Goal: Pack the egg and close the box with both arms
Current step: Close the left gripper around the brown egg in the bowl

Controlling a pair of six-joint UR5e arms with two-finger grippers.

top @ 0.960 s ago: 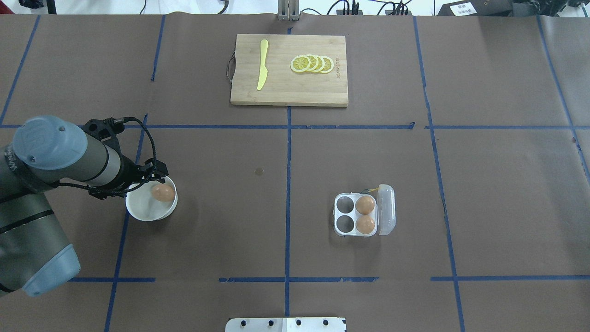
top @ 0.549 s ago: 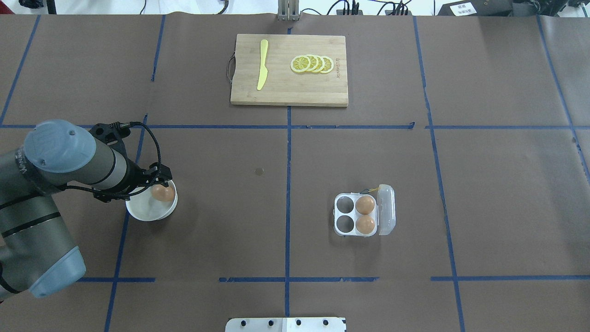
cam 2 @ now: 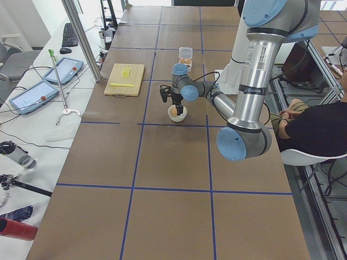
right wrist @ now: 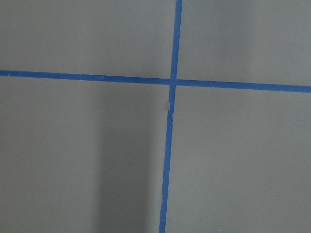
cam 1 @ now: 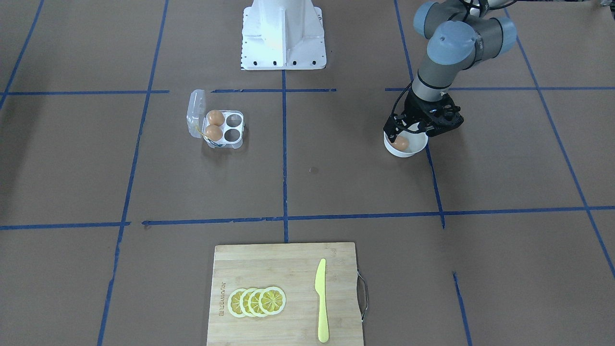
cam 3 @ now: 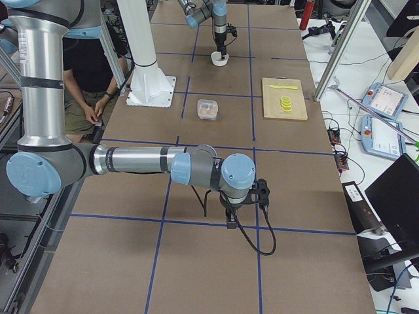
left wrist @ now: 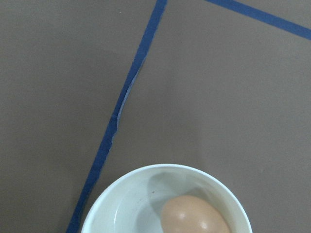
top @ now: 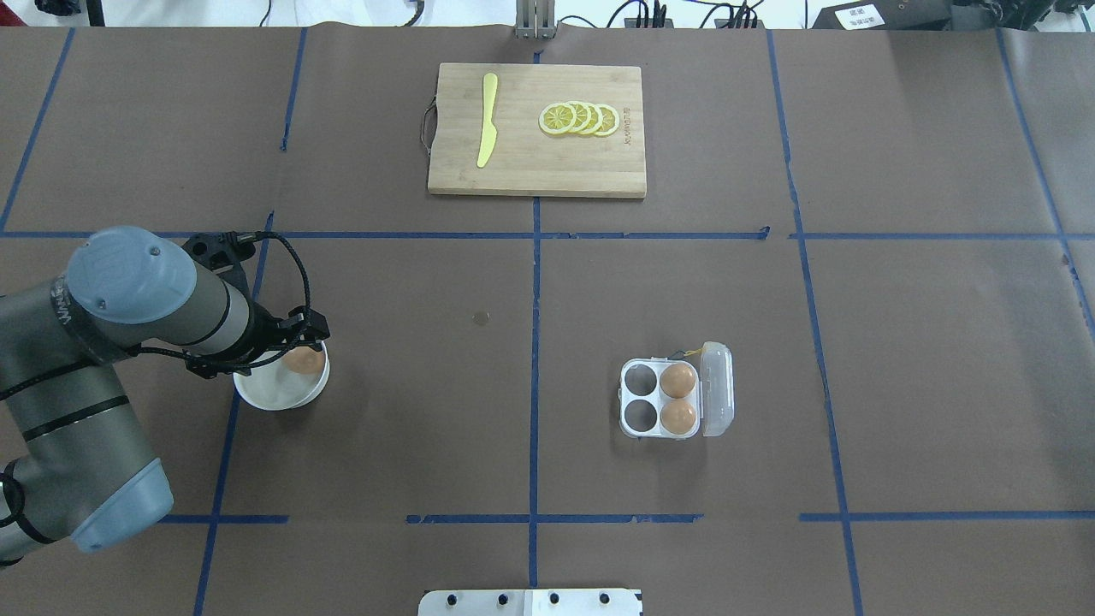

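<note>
An orange-brown egg [top: 304, 361] lies in a round white bowl [top: 269, 393] at the table's left. It also shows in the left wrist view [left wrist: 194, 218] and the front view [cam 1: 401, 142]. My left gripper [top: 295, 346] hangs just over the bowl, above the egg, open and holding nothing. The clear box [top: 659, 400] stands right of centre with its lid [top: 717, 389] open. Two eggs [top: 677, 380] fill its cells beside the lid and two cells are empty. My right gripper [cam 3: 230, 221] hangs over bare table far from the box; it is open.
A wooden cutting board [top: 536, 162] at the table's far side carries a yellow knife [top: 487, 120] and several lemon slices [top: 579, 119]. A white pedestal [cam 1: 283, 33] stands at the robot's base. A seated person [cam 2: 309, 124] shows beside the table.
My left arm has moved down slightly, and the gripper still sits over the egg in the bowl and covers part of it. The box and its eggs have not moved.
</note>
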